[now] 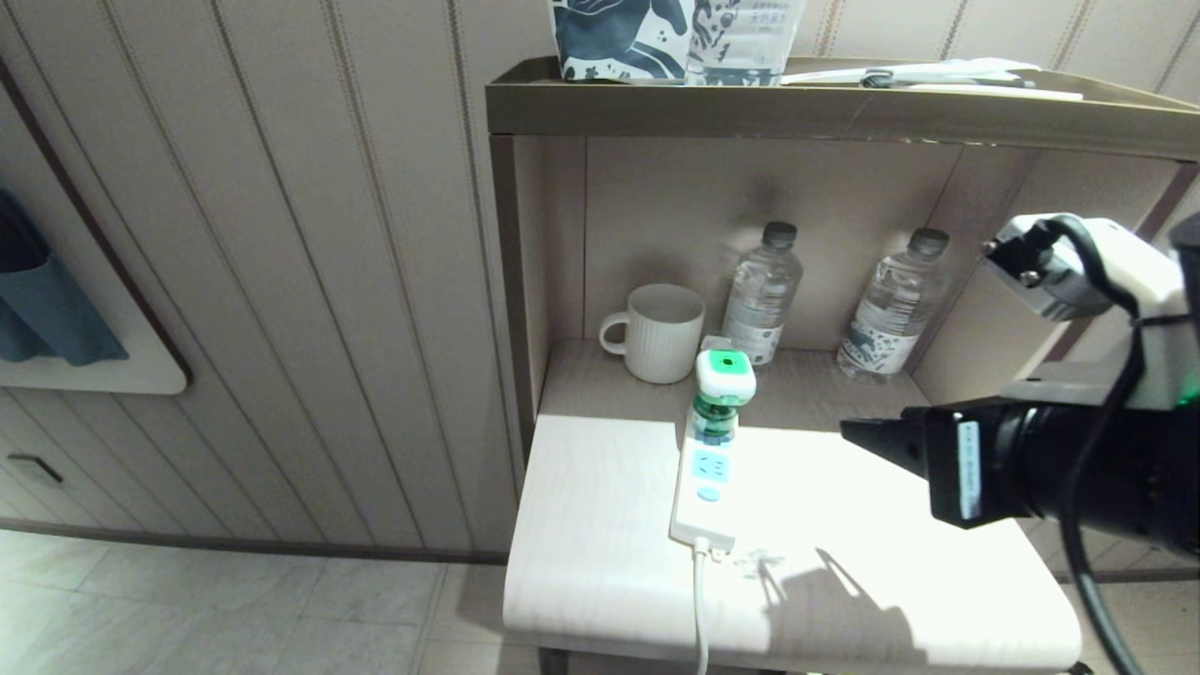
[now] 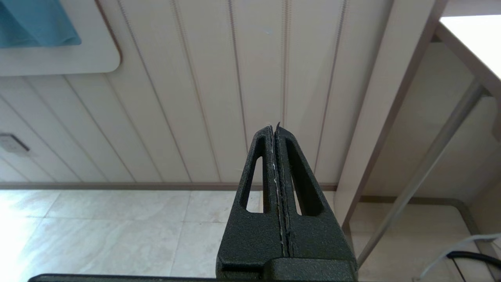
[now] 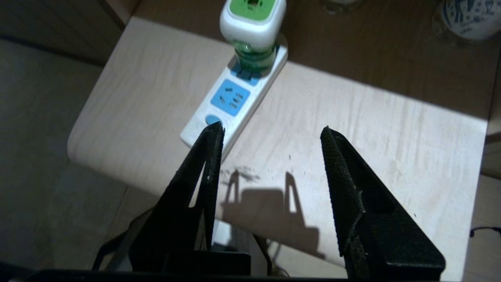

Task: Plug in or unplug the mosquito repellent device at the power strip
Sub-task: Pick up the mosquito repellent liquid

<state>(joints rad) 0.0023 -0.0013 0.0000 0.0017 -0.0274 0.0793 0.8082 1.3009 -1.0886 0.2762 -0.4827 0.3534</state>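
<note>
The power strip (image 1: 705,487) is a long white bar with pale blue socket faces, lying flat on the light surface (image 1: 600,525). The mosquito repellent device (image 1: 723,394), white-green top over a green bottle, stands upright, plugged into the strip's far end.

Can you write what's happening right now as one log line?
right gripper: open, empty, above table | mosquito repellent device: plugged into power strip | left gripper: shut, parked

R arm (image 1: 1078,469): black body w/ white label, white upper housing, black cable. Grippers (image 3: 270,133): black, textured, tapered fingers w/ slots.
</note>
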